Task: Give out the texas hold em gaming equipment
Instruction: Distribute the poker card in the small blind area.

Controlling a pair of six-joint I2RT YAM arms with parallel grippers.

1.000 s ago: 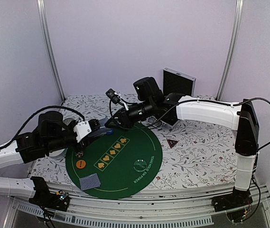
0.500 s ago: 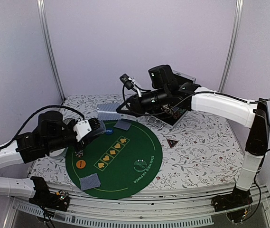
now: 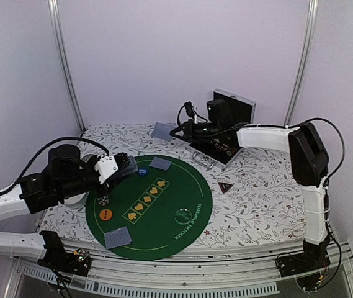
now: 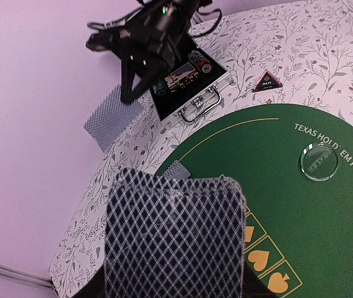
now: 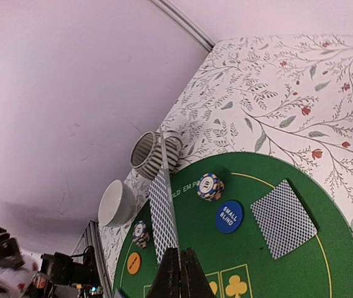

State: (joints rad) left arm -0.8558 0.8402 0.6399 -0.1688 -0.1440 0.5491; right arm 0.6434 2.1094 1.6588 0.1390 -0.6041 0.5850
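Since a second ago my right arm has swung off the far rim of the green mat (image 3: 185,186) and now reaches over the back of the table (image 3: 257,205), taking its card along. My right hand (image 5: 176,256) is pinched together on that single card (image 5: 162,211), held edge-on; I judge it is headed for a far seat. My left hand (image 3: 121,166) hovers at the mat's left edge, clamped on the deck (image 4: 173,239), backs up, which I read as the supply for dealing. One dealt card (image 3: 117,236) lies at the near rim and another (image 3: 160,163) at the far rim. The deck hides my left fingers in the wrist view, no card face shows, and the open case (image 3: 223,148) is too small to read.
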